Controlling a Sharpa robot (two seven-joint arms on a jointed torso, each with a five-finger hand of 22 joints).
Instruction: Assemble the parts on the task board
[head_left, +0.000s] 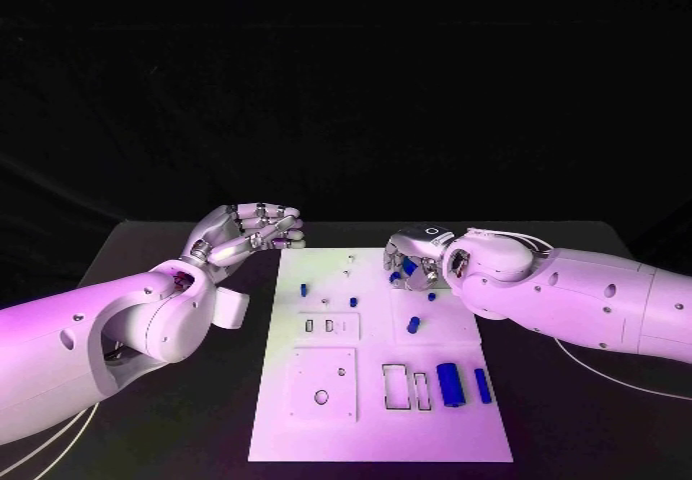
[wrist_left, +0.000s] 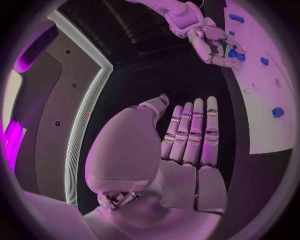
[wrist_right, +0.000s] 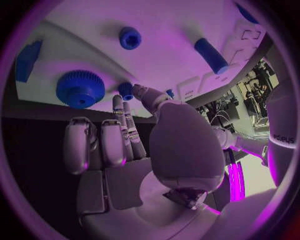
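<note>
Flat white rectangular task board (head_left: 378, 420) lies lengthwise on the black bench, with rectangular cut-outs in its near half. Small blue plastic parts: two cylinders (head_left: 450, 383) lying near the right edge, pegs (head_left: 414, 323) mid-board, a toothed gear (wrist_right: 80, 88) at the far right.

small dark letters, looks like "sharpa" upside down, hard to read, on a white arm (wrist_right: 282, 131), at about 3 o'clock

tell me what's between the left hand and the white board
Nothing. In the head view the left hand hovers off the task board's far left corner, with bare black table between them. The left wrist view shows the same dark gap.
</note>
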